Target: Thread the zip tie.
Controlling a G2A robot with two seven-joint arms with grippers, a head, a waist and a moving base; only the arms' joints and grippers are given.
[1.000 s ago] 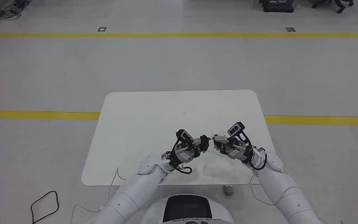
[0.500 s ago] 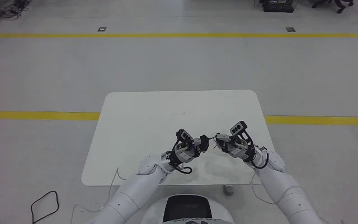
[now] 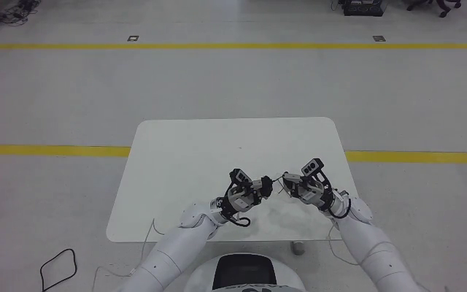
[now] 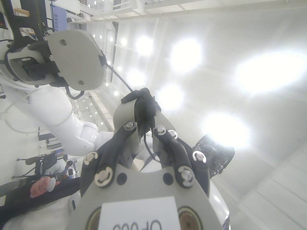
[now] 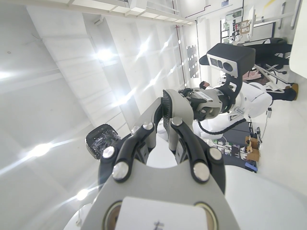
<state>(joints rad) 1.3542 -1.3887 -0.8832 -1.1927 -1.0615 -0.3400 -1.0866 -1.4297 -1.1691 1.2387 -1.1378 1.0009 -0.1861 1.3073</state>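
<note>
1. The left hand was over the near part of the worktop, a little right of its middle, with its fingertips pointing right toward the other hand.
2. The left hand was clenched on the zip tie. In the left wrist view, its two fingers pinched a dark, bunched part of the tie between their tips. A thin black tail ran back between the fingers toward the palm.
3. The right hand was just to the right of the left hand, over the near right part of the worktop, with its fingertips pointing left.
4. The right hand was also grasping the zip tie. In the left wrist view, the thin black strap ran straight from the left hand's fingertips across to the tips of the right hand's fingers and ended there. In the right wrist view, the right hand's fingers stood pressed close together.
5. The zip tie was held between the two hands. In the top view it appeared as a short dark line bridging the small gap between their fingertips.
</note>
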